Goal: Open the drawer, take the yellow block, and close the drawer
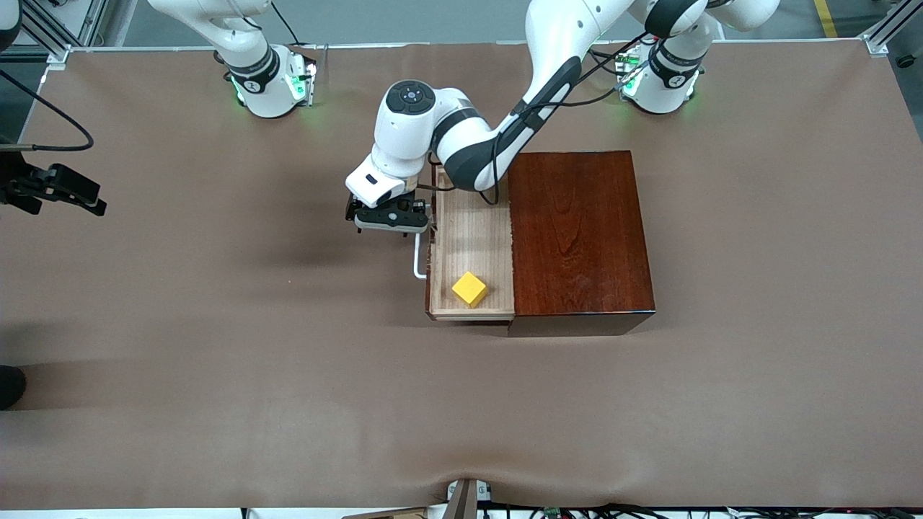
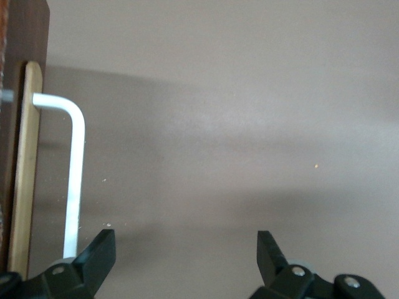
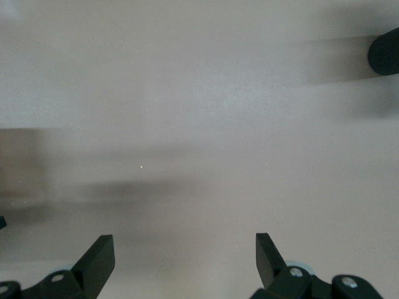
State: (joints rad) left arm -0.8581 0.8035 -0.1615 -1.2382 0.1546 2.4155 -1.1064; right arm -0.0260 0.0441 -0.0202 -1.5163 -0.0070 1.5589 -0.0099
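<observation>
The drawer (image 1: 469, 231) of the dark reddish-brown wooden box (image 1: 577, 231) is pulled out toward the right arm's end of the table. The yellow block (image 1: 469, 288) lies on its pale floor, in the corner nearer the front camera. My left gripper (image 1: 389, 220) is open and empty just in front of the drawer, beside the white handle (image 1: 418, 259). In the left wrist view the handle (image 2: 75, 168) runs along the outside of one finger (image 2: 100, 255), not between the two. My right gripper (image 3: 185, 249) is open and empty over bare table and waits.
The brown cloth-covered table (image 1: 216, 324) spreads around the box. A dark rounded object (image 1: 9, 386) sits at the table's edge at the right arm's end. A dark shape (image 3: 383, 53) shows in the right wrist view.
</observation>
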